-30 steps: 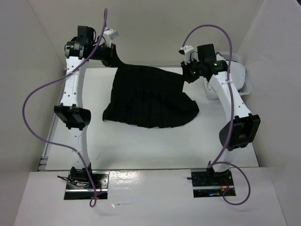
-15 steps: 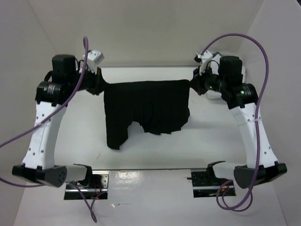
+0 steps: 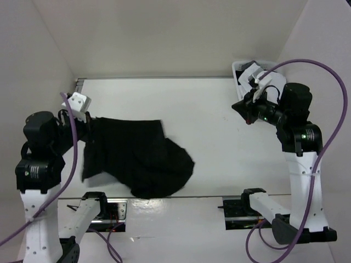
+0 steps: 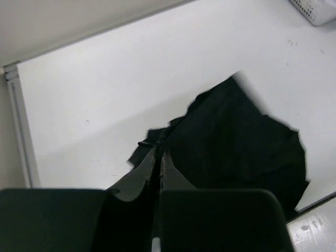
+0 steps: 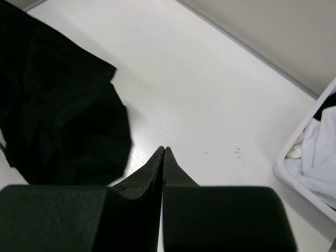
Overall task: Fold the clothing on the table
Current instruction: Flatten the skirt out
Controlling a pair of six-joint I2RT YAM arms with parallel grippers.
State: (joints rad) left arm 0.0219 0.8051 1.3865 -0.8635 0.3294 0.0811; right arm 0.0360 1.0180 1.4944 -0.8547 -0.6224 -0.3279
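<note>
Plain off-white wall panels (image 3: 181, 38) rise ahead of and to either side of the right gripper (image 3: 237, 107). Near its right side, in the corner, stands a white plastic basket (image 3: 236, 70) holding white cloth (image 5: 320, 152). Lighting even, diffuse.

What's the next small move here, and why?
Probably open the right gripper and reach for the free far corner of the skirt: that gripper is shut on nothing above the table, while the left gripper alone appears to pinch the bunched fabric.
</note>
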